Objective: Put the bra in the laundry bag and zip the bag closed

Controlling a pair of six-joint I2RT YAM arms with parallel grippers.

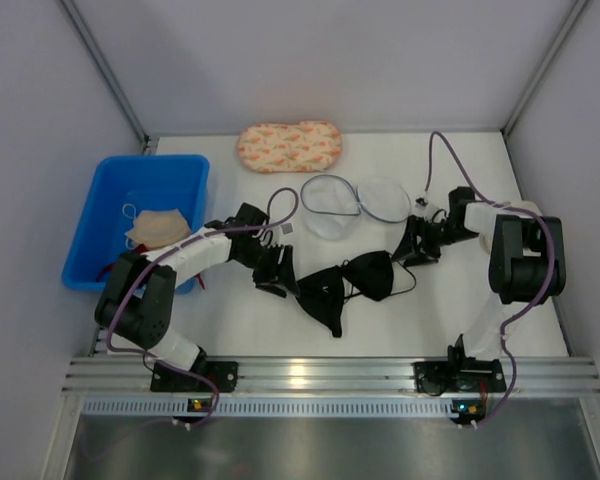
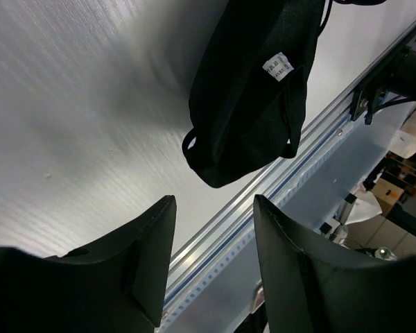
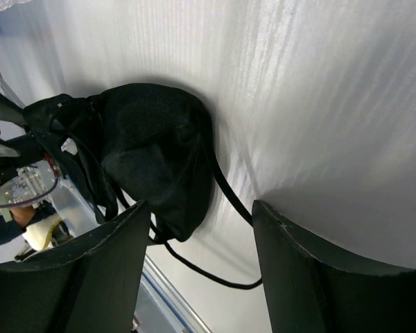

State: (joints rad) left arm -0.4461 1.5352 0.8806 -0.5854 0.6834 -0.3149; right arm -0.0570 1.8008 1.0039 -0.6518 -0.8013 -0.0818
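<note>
I note a white worktop (image 1: 250,330), evenly lit with soft glare, enclosed by pale grey wall panels (image 1: 360,50) on three sides. An aluminium rail (image 1: 320,375) runs along its near edge.

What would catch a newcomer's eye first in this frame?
A black bra lies spread out mid-table, flanked by the open left hand and the open right hand. Just behind it sits the see-through mesh laundry bag, and a bright blue bin stands at the far left.
</note>
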